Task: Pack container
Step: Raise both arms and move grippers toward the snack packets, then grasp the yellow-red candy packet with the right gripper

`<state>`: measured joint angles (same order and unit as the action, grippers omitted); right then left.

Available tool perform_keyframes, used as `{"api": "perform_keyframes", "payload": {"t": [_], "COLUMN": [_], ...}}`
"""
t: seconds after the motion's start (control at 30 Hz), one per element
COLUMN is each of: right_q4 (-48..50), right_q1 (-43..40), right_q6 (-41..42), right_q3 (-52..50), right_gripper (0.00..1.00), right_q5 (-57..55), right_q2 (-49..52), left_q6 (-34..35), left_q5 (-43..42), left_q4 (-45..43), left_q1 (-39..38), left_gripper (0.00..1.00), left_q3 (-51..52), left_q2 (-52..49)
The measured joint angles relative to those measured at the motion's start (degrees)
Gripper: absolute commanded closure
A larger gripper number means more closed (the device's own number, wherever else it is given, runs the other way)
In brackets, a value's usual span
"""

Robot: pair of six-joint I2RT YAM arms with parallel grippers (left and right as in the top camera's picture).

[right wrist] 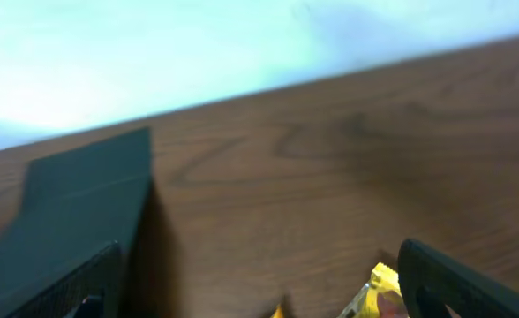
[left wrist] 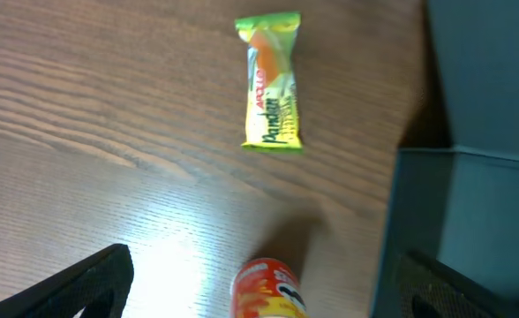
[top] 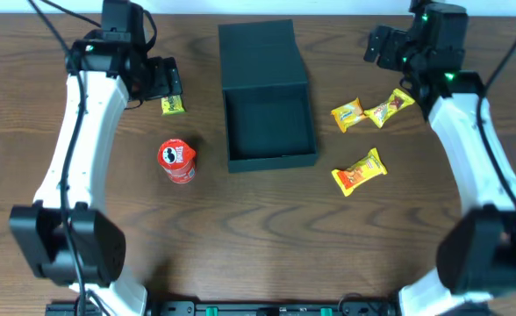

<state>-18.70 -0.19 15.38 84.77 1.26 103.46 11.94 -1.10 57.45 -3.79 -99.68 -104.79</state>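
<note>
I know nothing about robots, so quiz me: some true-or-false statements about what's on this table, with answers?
1. The box is open and empty. True.
2. The red can sits inside the box. False: the red can is on the table, left of the box.
3. Three yellow packets lie right of the box. True.
4. The left jaws hold the green packet. False: they stand open, and the green packet lies free on the table.
</note>
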Motion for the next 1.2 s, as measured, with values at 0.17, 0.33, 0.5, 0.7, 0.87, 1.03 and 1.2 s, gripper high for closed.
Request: {"api": "perform_keyframes", "payload": {"t": [0.17,0.33,0.5,0.7,0.87,1.03,1.2], "right_q4": [1.2,-0.9,-1.8,-2.4,-4.3,-6.6,-13.2], "right_q1": [-2.6,-3.8,-3.8,-3.8,-3.8,-3.8,-3.8], "right_q6": [4.7,13.7,22.6,28.2,29.5,30.3,31.6], "right_q3": [0.0,0.0,0.5,0.7,0.8,1.3,3.0], "right_gripper": [0.09,0.07,0.08,0.11,0.12,0.17,0.24], "right_q5": [-0.3,-3.3,-6.1,-6.2,-6.4,-6.8,-7.1], "right_q2": [8.8,12.4,14.2,20.0,20.7,20.7,20.8], "left_q6": [0.0,0.0,0.0,0.0,0.0,0.0,-0.2], "left_q5": [0.3,0.3,0.5,0.5,0.5,0.5,0.5], "left_q4": [1.1,2.7,4.4,8.2,9.9,9.9,9.8], "left_q1": [0.0,0.0,0.0,0.0,0.0,0.0,0.0], "left_gripper": [0.04,0.05,0.04,0.04,0.05,0.05,0.05], "left_q3": [0.0,-0.3,-0.3,-0.3,-0.3,-0.3,-0.3], "left_q2": [-1.0,-1.0,-1.0,-1.0,-1.0,-1.0,-1.0]}}
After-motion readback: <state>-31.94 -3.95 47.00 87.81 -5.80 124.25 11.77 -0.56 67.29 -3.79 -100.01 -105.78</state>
